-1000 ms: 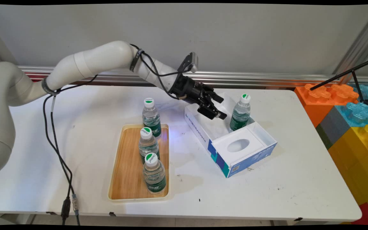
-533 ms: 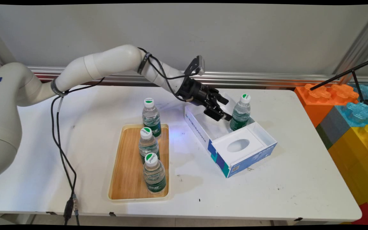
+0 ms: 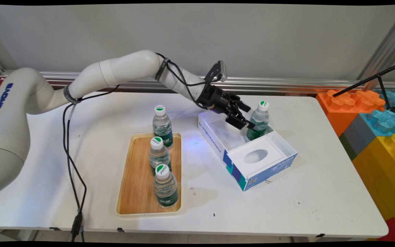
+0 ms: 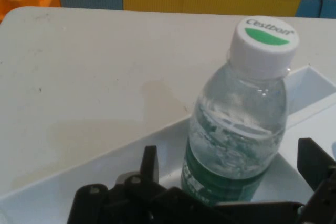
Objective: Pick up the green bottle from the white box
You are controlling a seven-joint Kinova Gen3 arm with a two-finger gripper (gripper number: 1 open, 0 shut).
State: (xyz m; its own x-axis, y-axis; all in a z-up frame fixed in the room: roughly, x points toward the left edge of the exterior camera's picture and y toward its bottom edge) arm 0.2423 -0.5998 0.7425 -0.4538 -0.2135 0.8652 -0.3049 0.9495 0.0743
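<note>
A clear water bottle with a green label and a white cap stands upright in the open far end of a white and blue box. My gripper is open and reaches down into the box from the left, its fingertips just at the bottle's left side. In the hand view the bottle stands close ahead between my two fingers, with the gripper not closed on it. The box's near half has a white lid with an oval hole.
A wooden tray lies left of the box with three more bottles standing in a row on it. Large coloured blocks and a black stand leg are at the table's right end.
The gripper has moved right and slightly down over the box, closing in on the bottle's left side. It has stayed open. The bottles and box have not moved.
</note>
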